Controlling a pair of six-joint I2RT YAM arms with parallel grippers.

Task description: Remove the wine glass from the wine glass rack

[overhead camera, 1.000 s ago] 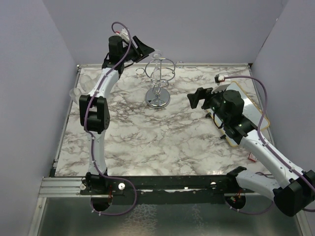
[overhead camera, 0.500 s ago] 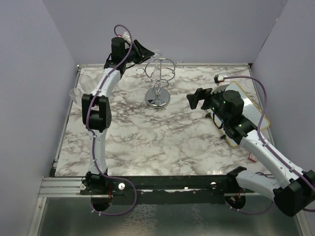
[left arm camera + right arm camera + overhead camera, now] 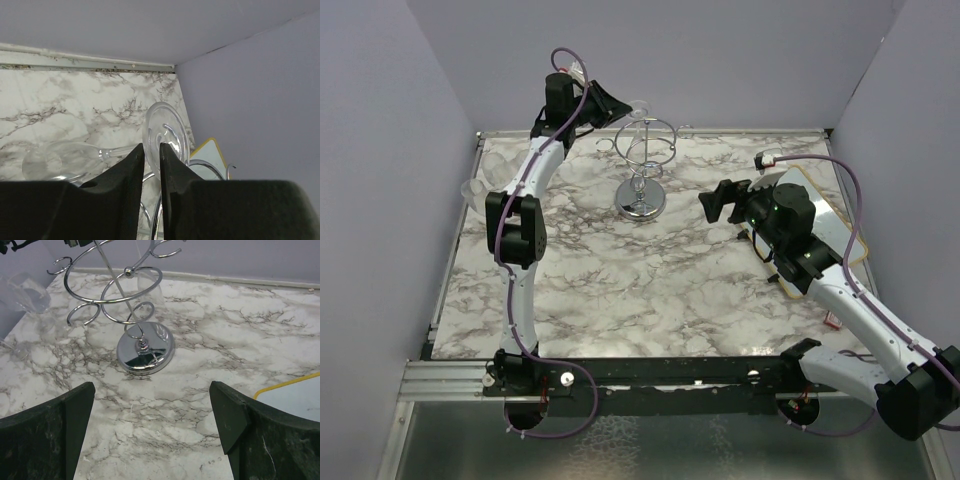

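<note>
The chrome wine glass rack (image 3: 643, 160) stands at the back middle of the marble table, with its round mirrored base (image 3: 145, 354) and ring arms (image 3: 107, 292). A clear wine glass (image 3: 642, 128) hangs in it, foot up. My left gripper (image 3: 620, 105) is at the rack's top. In the left wrist view it (image 3: 149, 147) is closing on the rim of the glass's round foot (image 3: 167, 132); the stem and bowl (image 3: 50, 159) stretch left of the fingers. My right gripper (image 3: 718, 203) is wide open and empty, right of the rack, above the table (image 3: 152, 395).
A second clear glass (image 3: 475, 190) lies at the table's left edge, also in the right wrist view (image 3: 25, 287). A white board with a yellow rim (image 3: 835, 225) lies at the right under the right arm. Grey walls enclose the table.
My left gripper has shifted slightly at the rack's top and its jaws have narrowed onto the glass's foot. The right arm has not moved.
</note>
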